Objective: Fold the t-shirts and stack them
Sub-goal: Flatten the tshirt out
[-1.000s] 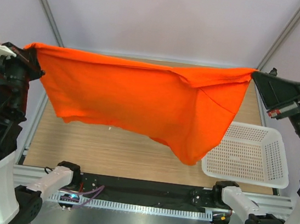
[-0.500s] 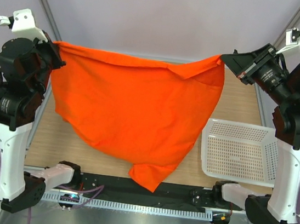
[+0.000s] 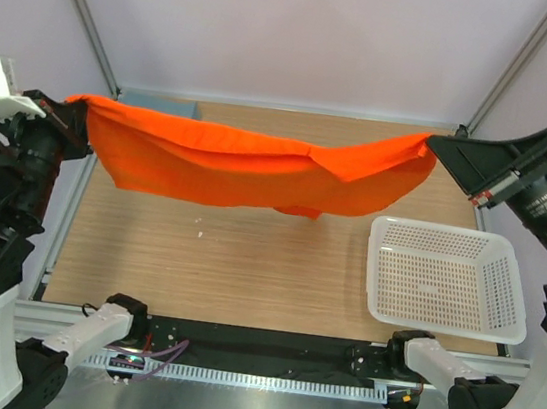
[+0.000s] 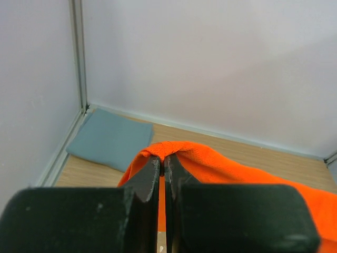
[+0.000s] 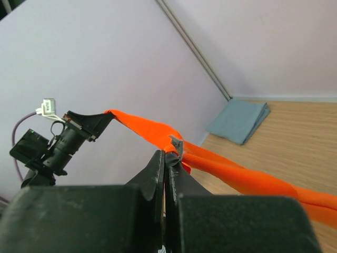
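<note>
The orange t-shirt point(image 3: 248, 166) hangs stretched in the air between my two grippers, well above the table. My left gripper point(image 3: 77, 101) is shut on its left corner, seen in the left wrist view point(image 4: 164, 157). My right gripper point(image 3: 435, 142) is shut on its right corner, seen in the right wrist view point(image 5: 167, 153). The shirt sags in the middle and shows as a narrow band point(image 5: 247, 176). The grey-blue t-shirt point(image 3: 161, 105) lies folded flat in the far left corner of the table, also in the left wrist view point(image 4: 108, 139) and the right wrist view point(image 5: 239, 119).
A white perforated basket point(image 3: 445, 280) stands on the right side of the wooden table point(image 3: 236, 260). Metal frame posts point(image 3: 82, 13) rise at the back corners. The arm bases sit along the near edge.
The orange shirt swung up from a deep hanging drape into a shallow, nearly horizontal band. Both grippers moved outward, stretching it wider again, and kept their hold.
</note>
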Robot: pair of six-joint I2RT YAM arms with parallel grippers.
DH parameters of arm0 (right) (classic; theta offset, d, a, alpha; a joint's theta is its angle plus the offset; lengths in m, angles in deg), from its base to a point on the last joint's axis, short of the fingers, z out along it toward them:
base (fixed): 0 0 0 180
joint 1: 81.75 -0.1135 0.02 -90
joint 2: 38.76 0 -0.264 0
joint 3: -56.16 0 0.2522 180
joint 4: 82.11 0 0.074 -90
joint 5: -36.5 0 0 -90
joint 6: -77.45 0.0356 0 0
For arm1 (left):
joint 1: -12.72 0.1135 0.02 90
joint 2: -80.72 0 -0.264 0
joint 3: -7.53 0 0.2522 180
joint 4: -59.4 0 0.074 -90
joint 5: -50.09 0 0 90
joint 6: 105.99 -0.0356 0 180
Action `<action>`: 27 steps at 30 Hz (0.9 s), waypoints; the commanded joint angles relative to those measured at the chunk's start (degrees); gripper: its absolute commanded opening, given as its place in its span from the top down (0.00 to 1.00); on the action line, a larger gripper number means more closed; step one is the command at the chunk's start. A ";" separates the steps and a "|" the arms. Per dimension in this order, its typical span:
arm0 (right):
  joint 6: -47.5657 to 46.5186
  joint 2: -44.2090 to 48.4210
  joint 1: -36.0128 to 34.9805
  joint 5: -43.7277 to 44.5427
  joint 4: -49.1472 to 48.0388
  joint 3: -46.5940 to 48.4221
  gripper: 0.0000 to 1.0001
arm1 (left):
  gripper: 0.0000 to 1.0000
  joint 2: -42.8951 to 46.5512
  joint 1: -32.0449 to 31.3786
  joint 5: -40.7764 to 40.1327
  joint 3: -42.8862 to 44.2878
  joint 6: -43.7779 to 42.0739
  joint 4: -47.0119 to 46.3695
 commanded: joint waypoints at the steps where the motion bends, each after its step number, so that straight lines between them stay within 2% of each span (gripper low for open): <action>1: 3.33 1.22 -0.14 -2.14 1.28 5.28 0.99 | 1.00 0.89 -1.43 0.58 2.55 -0.48 -1.34; 9: 7.29 2.19 1.96 -1.52 1.02 8.64 0.98 | 1.00 2.82 -8.55 -5.39 7.47 -4.34 -2.49; 14: 9.22 2.80 3.20 -0.38 -5.99 -0.84 0.98 | 1.00 0.28 -10.57 -7.33 5.99 -7.86 -4.33; 18: 9.93 1.23 3.11 0.41 -9.87 -9.89 0.99 | 1.00 -1.65 -10.57 -7.68 -1.29 -8.31 -6.18; 21: 8.70 -1.14 3.20 1.64 -12.95 -17.10 0.99 | 1.00 -2.62 -10.57 -7.07 -10.16 -7.17 -7.49; 22: 8.44 -3.33 3.20 1.73 -13.65 -20.43 0.99 | 1.00 -2.45 -10.49 -8.11 -16.19 -6.03 -9.41; 27: 6.07 -12.82 2.32 2.35 -20.24 -27.31 0.99 | 1.00 -4.37 -8.30 -8.49 -28.36 -1.72 -12.15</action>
